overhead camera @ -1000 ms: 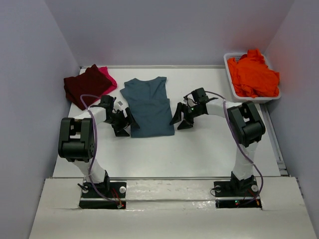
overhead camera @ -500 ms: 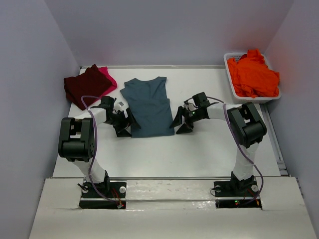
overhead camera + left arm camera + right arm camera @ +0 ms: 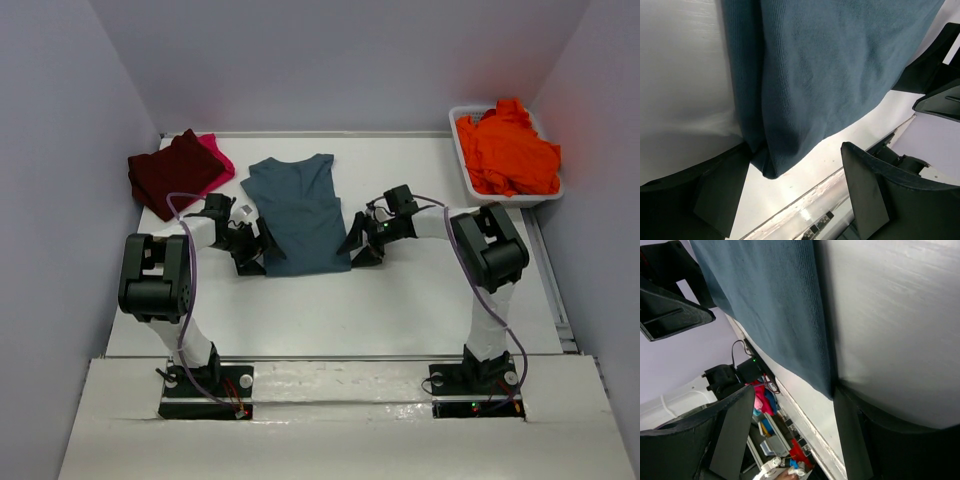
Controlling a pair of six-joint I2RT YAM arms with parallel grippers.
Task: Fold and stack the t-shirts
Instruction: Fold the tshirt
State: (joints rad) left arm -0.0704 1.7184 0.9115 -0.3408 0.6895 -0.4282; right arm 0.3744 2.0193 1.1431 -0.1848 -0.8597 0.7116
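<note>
Slate teal-blue t-shirt [image 3: 297,212] lies flat mid-bench, neck toward the far wall, hem toward the arms. It reads as a narrow upright shape w/ straight sides; whether the sleeves are tucked under, can't tell.

Left arm [image 3: 155,275] reaches in low to the hem's left corner. Left jaws are spread wide, nothing pinched. In the left wrist view the shirt's corner sits in the gap, right beside one finger [image 3: 715,195], while the other finger [image 3: 875,185] stands well off over bare bench [image 3: 680,75].

Right arm [image 3: 487,250] mirrors it at the hem's right corner. Right jaws are also spread, no cloth clamped. In the right wrist view the side edge of the shirt runs down to a corner just beside one finger [image 3: 860,440]; the other finger [image 3: 730,430] is apart from it, on the shirt's side. Whether that near finger touches the cloth or slides under it, can't tell (the angle is too steep).

Dark maroon t-shirt [image 3: 172,170] sits folded at the far left of the bench, lying on top of the bright pink t-shirt [image 3: 215,155], which shows only along its right edge.

Vivid orange t-shirts [image 3: 507,150] are heaped loose in the white tub [image 3: 461,150] at the far right corner, piled above the rim. How many are in there, can't tell.
</note>
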